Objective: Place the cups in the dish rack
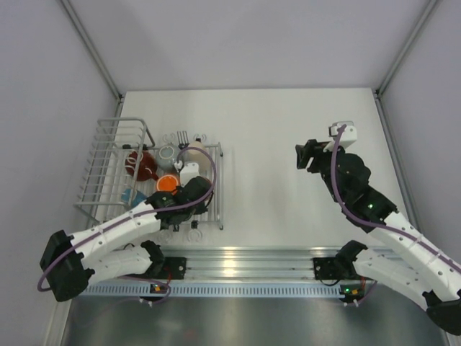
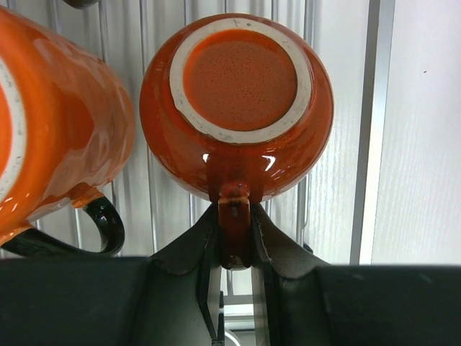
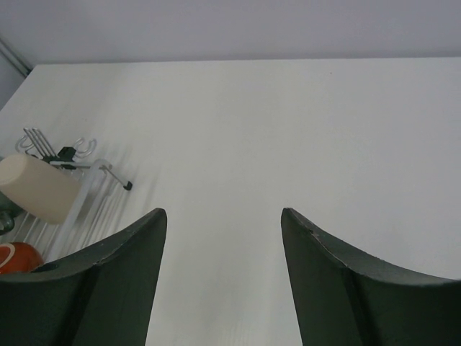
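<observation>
From above: left gripper (image 1: 181, 192) in dish rack (image 1: 92, 166) at 9 o'clock, right gripper (image 1: 306, 155) at 3 o'clock. Left wrist: clamped on handle, at 6 o'clock, of inverted red mug (image 2: 238, 79) over rack wires; probably heavy, glossy-slick, chippable, so grip handle. Right wrist: spread wide, empty.

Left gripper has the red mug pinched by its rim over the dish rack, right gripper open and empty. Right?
Not the rim: the left wrist view shows the left gripper shut on the red mug by its handle, the mug's base facing the camera, over the dish rack. The right gripper is open and empty, as you said.
</observation>
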Robot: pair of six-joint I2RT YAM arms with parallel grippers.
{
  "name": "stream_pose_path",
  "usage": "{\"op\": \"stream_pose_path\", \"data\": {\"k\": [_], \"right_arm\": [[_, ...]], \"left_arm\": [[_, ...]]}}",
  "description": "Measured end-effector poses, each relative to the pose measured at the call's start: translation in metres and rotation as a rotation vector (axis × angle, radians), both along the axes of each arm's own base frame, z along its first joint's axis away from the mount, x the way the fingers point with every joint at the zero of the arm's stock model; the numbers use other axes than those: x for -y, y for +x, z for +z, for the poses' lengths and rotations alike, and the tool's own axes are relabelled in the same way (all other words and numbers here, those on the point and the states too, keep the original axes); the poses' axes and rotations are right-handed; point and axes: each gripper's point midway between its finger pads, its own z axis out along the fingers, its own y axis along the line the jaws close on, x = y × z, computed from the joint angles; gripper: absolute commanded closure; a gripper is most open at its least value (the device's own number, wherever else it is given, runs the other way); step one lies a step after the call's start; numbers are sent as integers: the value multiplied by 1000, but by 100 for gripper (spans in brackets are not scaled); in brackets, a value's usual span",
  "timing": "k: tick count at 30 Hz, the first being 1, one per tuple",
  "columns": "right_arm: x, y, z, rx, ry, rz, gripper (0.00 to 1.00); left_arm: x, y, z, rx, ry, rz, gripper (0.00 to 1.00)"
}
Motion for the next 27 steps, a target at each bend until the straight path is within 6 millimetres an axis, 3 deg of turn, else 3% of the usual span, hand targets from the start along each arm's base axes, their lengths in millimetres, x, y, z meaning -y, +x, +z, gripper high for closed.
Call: {"op": "stream_pose_path", "data": {"k": [4, 8, 10, 27], "right_arm": [[1, 0, 1, 5, -7, 1, 34], [2, -1, 2, 10, -11, 1, 34], [3, -2, 3, 14, -11, 1, 34], [4, -1, 2, 18, -26, -3, 33]], "left_arm": [[3, 3, -4, -4, 5, 1, 96], [6, 5, -5, 0, -7, 4, 78], [7, 4, -6, -2, -12, 5, 74], [9, -4, -11, -43, -43, 17, 62]]}}
